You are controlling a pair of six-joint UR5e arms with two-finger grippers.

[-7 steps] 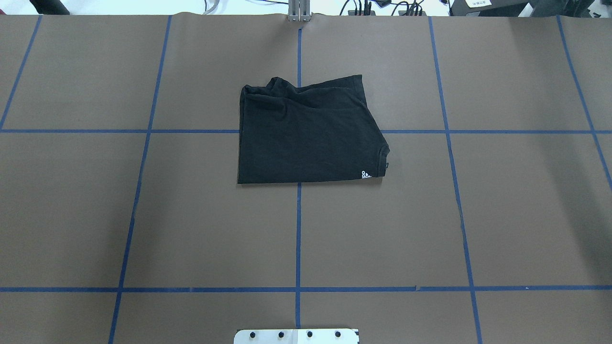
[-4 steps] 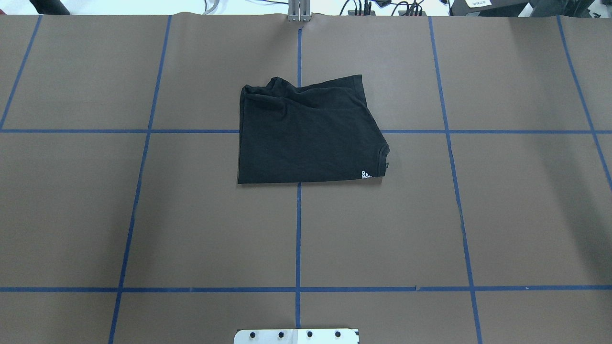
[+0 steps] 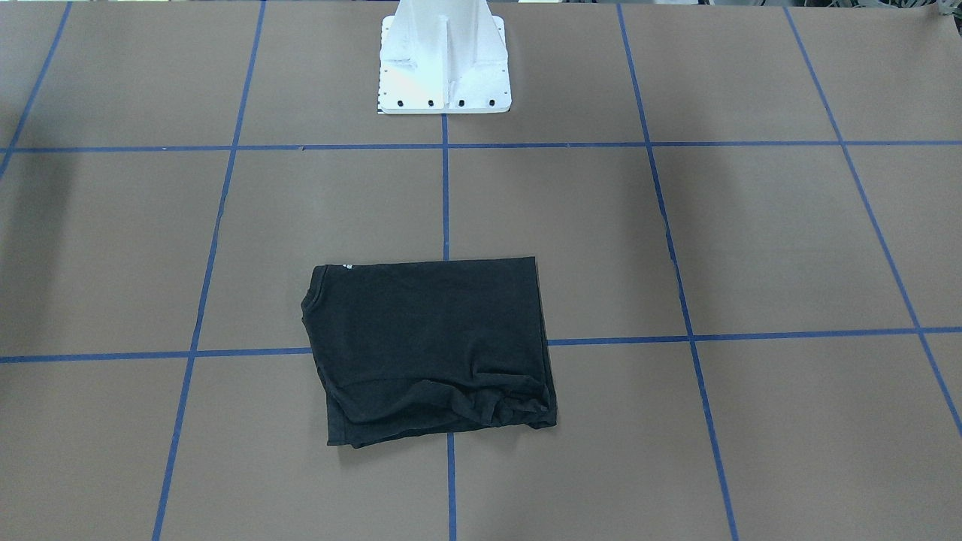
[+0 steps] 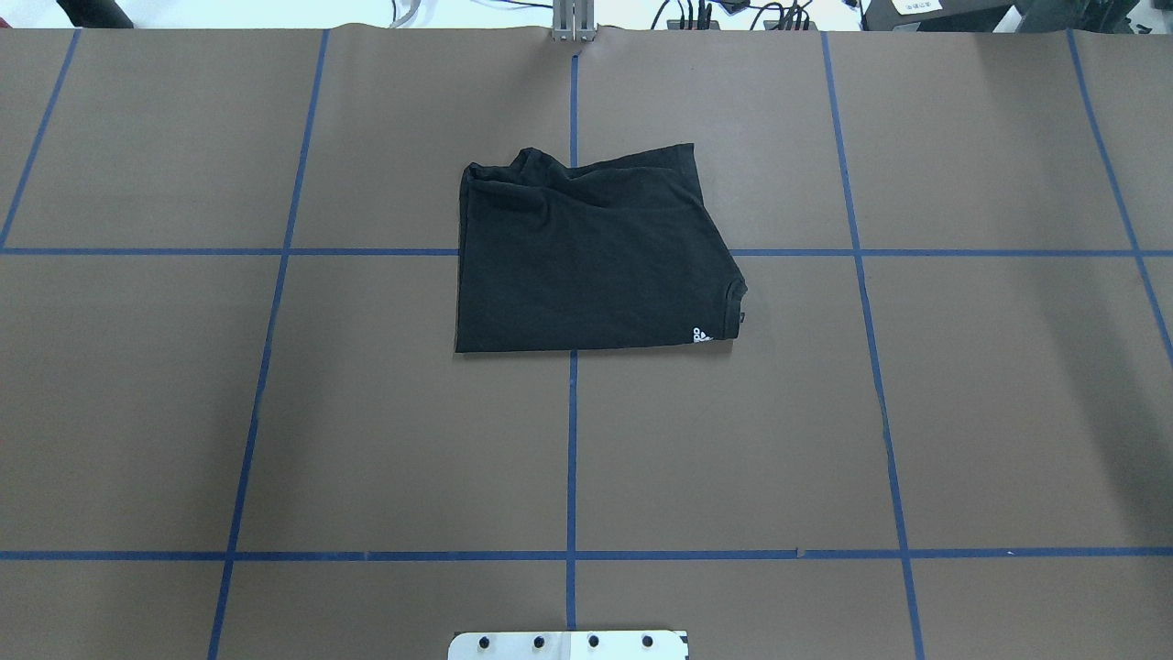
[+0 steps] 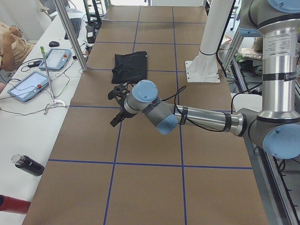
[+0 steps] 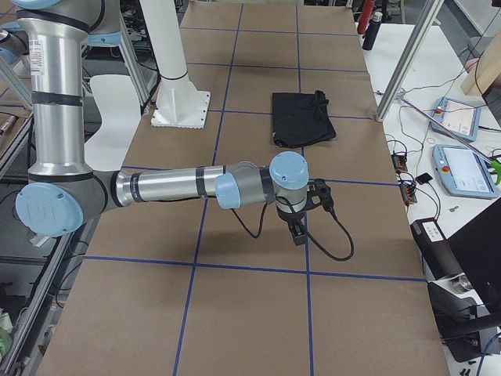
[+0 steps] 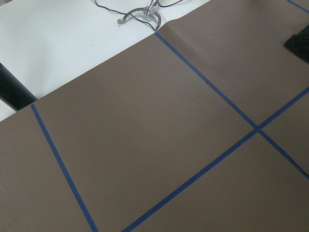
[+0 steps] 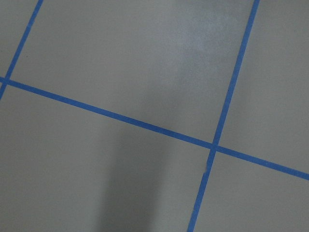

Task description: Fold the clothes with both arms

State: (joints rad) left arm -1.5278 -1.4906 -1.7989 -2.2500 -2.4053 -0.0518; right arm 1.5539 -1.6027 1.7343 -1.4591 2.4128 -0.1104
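Jaws of left gripper (image 5: pixel 118 105) and right gripper (image 6: pixel 301 227): cannot tell if parted or closed; both well off the T-shirt (image 4: pixel 586 266), folded flat ahead of the pedestal (image 3: pixel 445 68). Fold looks done; hold clear so nothing drags the cloth.

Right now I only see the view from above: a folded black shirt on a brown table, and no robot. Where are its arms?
Observer: The left arm reaches out low over the left end of the table. Its pincer is well short of the shirt.
Visitor: And the other one?
Observer: The right arm reaches out the same way at the opposite end. Its pincer hangs over bare table, apart from the shirt.
Visitor: Is there anything past the table's far edge?
Observer: A white bench with two tablets on it.
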